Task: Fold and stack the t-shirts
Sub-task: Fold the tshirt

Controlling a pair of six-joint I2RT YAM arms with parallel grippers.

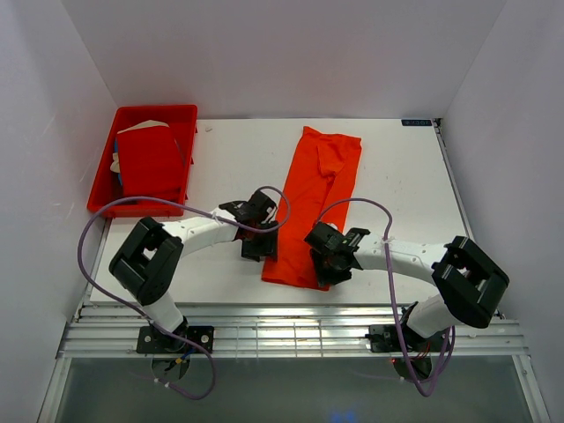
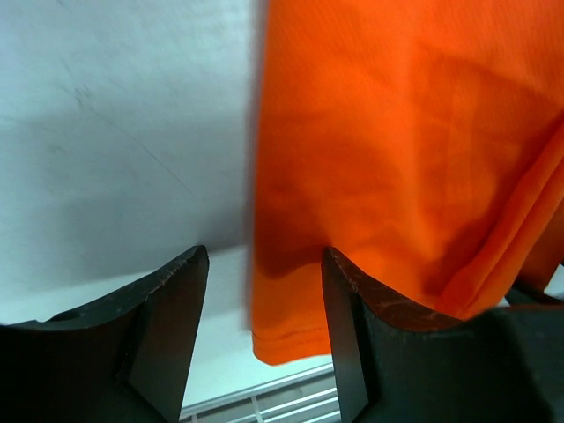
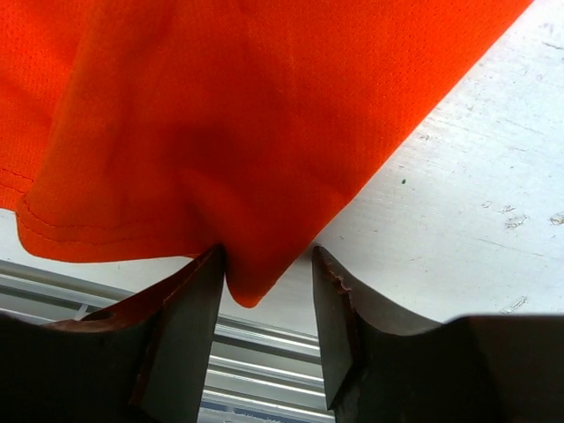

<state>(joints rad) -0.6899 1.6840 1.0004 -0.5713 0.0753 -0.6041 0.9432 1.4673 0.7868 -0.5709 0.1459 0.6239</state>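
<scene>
So, two t-shirts. The orange t-shirt (image 1: 322, 189) lies mid-surface, folded into one long narrow strip running from the far side towards the arms. It is a soft, fine-mesh knit with a stitched hem at its near end and a few lengthwise creases. The red t-shirt (image 1: 150, 167) is a deeper red, folded to a rough square, and sits inside the one tray (image 1: 145, 113), a rigid glossy red plastic rectangle at the far left. A pale bit pokes out behind it; can't tell what.

The surface (image 1: 405, 194) is matte white and scuffed.

There are two hands, each with two black wedge-shaped fingers (image 2: 167, 335), and two purple cables (image 1: 88, 233) loop off the arms.

The left hand (image 2: 263, 256) is at the strip's near left corner. Its jaws are spread wide and straddle the hem edge, with the inner finger over the cloth, not pinched. The right hand (image 3: 266, 256) is at the near right corner. Its jaws are apart with the pointed cloth corner between them; one finger touches the cloth and a gap shows at the other.
</scene>
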